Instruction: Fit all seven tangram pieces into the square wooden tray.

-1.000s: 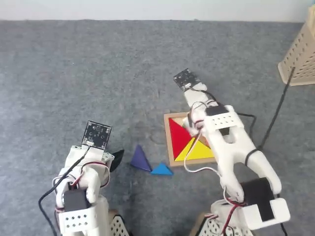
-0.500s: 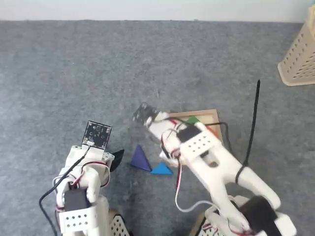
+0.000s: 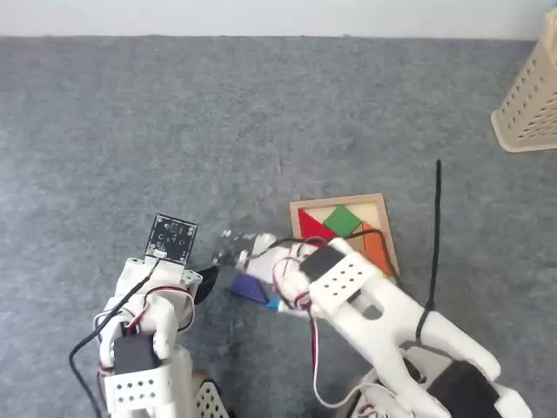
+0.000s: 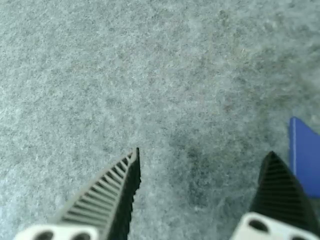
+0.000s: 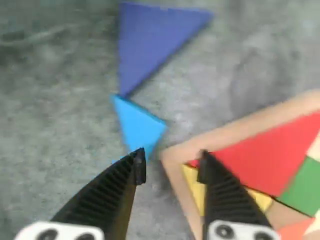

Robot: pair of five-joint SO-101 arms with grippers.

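We saw a grey mat (image 3: 130, 113), a tan tray (image 3: 338, 201) with a red piece (image 3: 312, 226), a green piece (image 3: 342, 218), an orange piece (image 3: 376, 246) and a yellow piece (image 5: 191, 180), a dark blue triangle (image 5: 145, 45), and a light blue triangle (image 5: 137, 125).

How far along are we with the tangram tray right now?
Done: the red piece, green piece, orange piece and yellow piece lie in the tray. In hand: nothing; the right tool hangs open by the light blue triangle, the left tool open over carpet. Left: the light blue triangle and the purple triangle, both outside the tray.
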